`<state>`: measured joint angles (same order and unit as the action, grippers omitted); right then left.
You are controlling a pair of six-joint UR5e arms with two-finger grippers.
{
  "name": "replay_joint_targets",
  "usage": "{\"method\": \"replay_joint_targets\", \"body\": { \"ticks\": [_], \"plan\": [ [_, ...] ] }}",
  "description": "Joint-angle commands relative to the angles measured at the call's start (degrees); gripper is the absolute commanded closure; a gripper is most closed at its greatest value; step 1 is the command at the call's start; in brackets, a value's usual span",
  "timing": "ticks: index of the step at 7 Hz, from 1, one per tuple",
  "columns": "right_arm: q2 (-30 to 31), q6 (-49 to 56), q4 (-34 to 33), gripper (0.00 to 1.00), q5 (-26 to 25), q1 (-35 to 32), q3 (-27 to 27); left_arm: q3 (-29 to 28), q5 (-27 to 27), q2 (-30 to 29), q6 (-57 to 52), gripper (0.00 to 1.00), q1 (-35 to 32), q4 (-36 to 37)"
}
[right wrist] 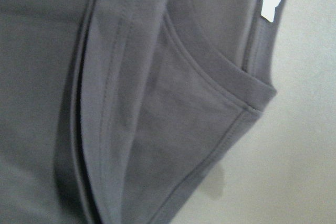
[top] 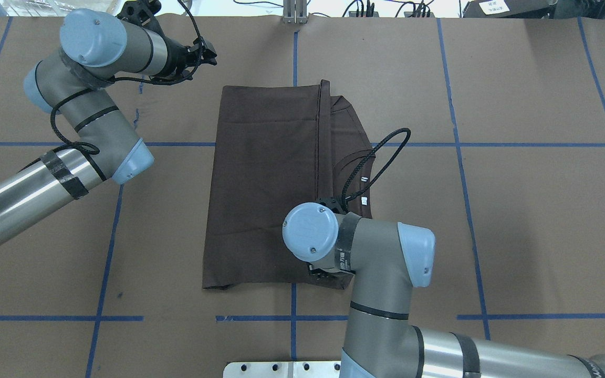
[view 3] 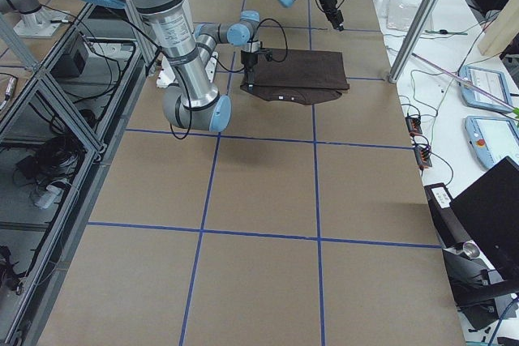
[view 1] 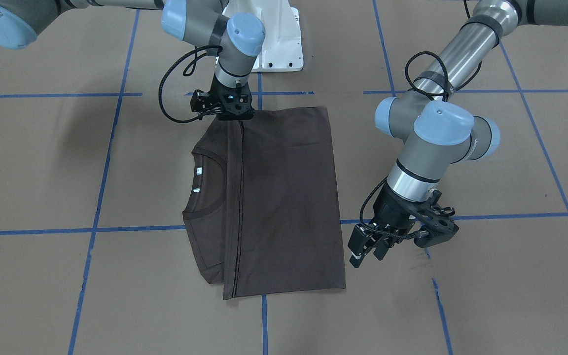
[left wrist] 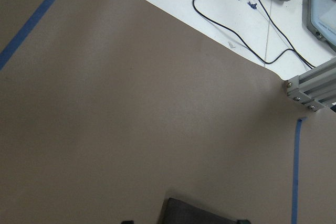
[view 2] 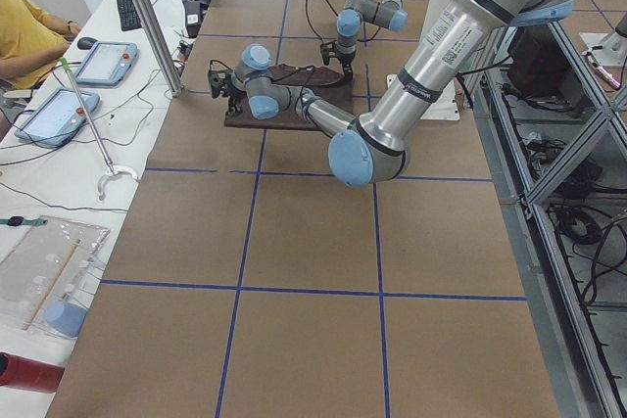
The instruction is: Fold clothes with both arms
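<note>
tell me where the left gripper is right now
In the front-facing view the left gripper is at lower right, jaws open, close beside the shirt's bottom right corner, on the side away from the collar.

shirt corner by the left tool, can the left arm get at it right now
Probably yes: the left tool hangs open just beside that corner of the T-shirt, with only bare table between them.

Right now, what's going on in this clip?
Two robot arms are folding a brown T-shirt that lies flat on the table, with one side folded over and the collar showing. The right claw is down at the shirt's edge nearest the robot's base, open and not gripping the cloth. The left claw hangs open beside the far corner, off the cloth.
</note>
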<state>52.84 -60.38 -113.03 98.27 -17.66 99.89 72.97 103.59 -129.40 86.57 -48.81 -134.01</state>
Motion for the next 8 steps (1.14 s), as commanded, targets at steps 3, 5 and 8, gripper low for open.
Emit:
{"method": "replay_joint_targets", "body": {
  "ticks": [3, 5, 8],
  "plan": [
    [9.3, 7.1, 0.3, 0.0, -0.5, -3.2, 8.8, 3.0, 0.0, 0.0, 0.0, 0.27, 0.0, 3.0],
    [5.5, 3.4, 0.7, 0.0, -0.8, -5.6, 7.8, 3.9, 0.0, 0.0, 0.1, 0.27, -0.1, 3.2],
    [4.3, -41.6, 21.4, 0.07, -3.8, -3.4, 3.1, 4.5, 0.0, 0.0, 1.2, 0.27, 0.0, 3.2]
  ]
}}
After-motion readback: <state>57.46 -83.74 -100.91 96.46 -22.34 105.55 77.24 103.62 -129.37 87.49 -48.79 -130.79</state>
